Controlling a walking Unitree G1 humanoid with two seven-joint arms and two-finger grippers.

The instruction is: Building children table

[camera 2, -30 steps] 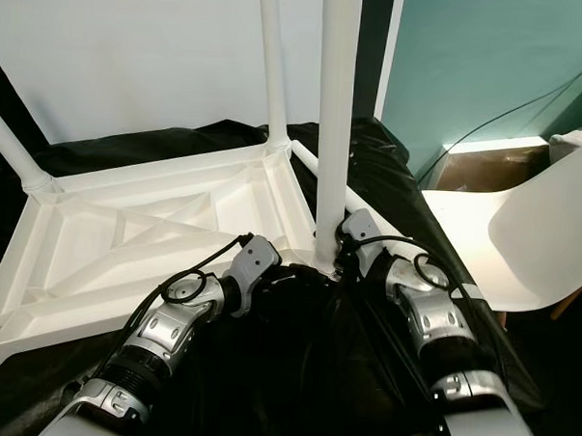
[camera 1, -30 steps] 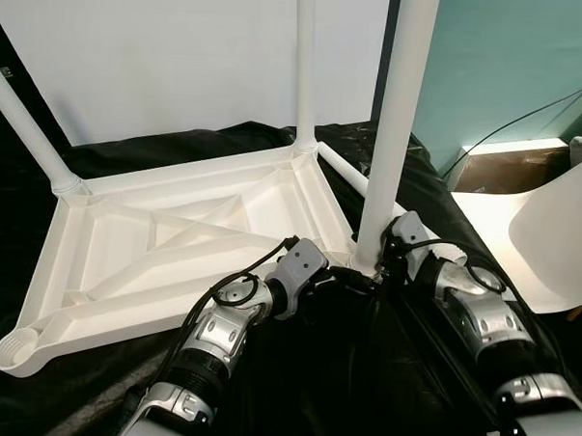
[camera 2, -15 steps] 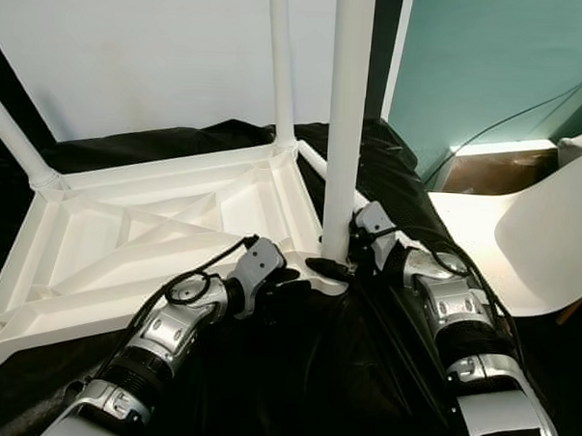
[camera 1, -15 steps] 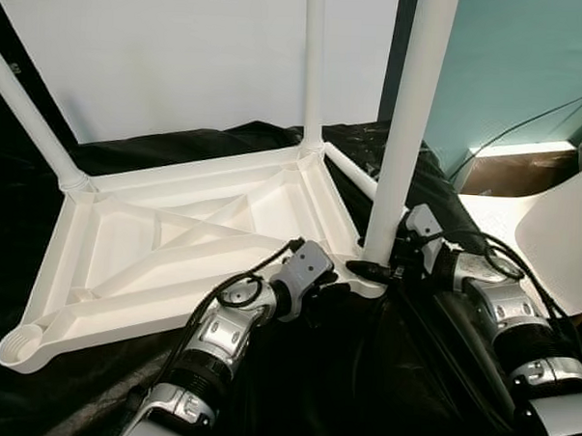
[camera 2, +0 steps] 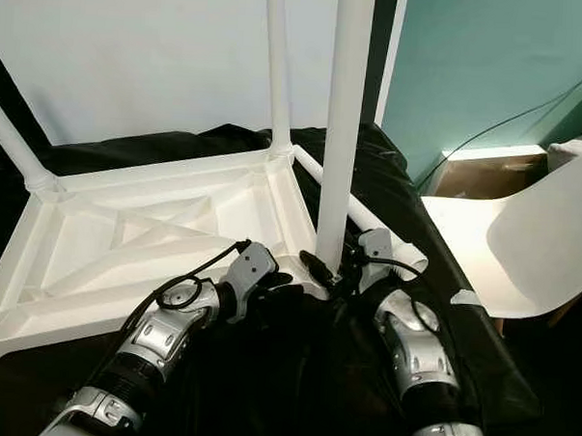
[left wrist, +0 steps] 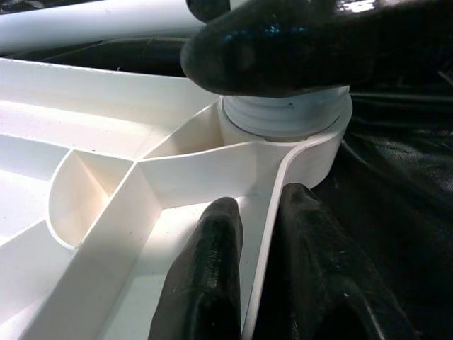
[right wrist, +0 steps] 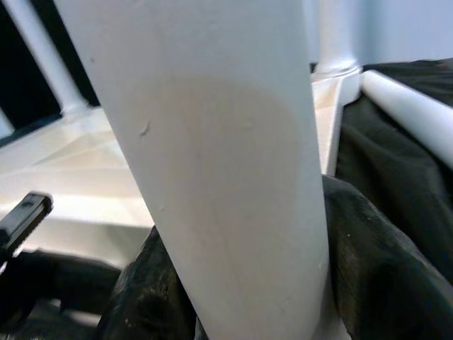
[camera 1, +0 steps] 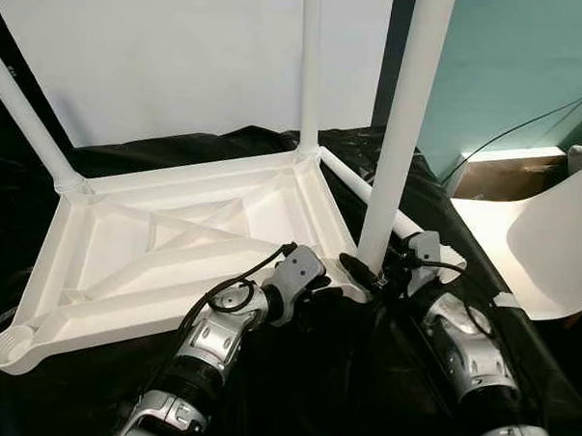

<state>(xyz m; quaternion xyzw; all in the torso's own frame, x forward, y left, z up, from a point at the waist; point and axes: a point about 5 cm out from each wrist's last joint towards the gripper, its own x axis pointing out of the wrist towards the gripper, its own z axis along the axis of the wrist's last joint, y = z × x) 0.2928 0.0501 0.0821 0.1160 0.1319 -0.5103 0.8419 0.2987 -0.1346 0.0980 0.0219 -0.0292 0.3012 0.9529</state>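
A white plastic table top (camera 1: 174, 242) lies upside down on a black sheet. Two legs stand in its far corners, the left leg (camera 1: 25, 119) and the right leg (camera 1: 310, 74). A third leg (camera 1: 406, 126) stands in the near right corner socket (left wrist: 283, 127), and my right gripper (camera 1: 371, 272) is shut around its base. In the right wrist view that leg (right wrist: 212, 156) sits between the black fingers (right wrist: 368, 269). My left gripper (left wrist: 258, 276) is shut on the table top's rim just beside that socket. The near left socket (camera 1: 13, 346) is empty. A loose leg (camera 1: 369, 197) lies on the sheet.
A white chair (camera 1: 550, 249) stands close on the right, with a brown box (camera 1: 505, 174) and a cable by the teal wall behind it. A white panel (camera 1: 182, 59) backs the table. The black sheet (camera 1: 341, 394) covers the work surface around both arms.
My right wrist has dropped lower and turned at the leg's base while keeping its hold. The left gripper has stayed on the rim. The view has shifted slightly.
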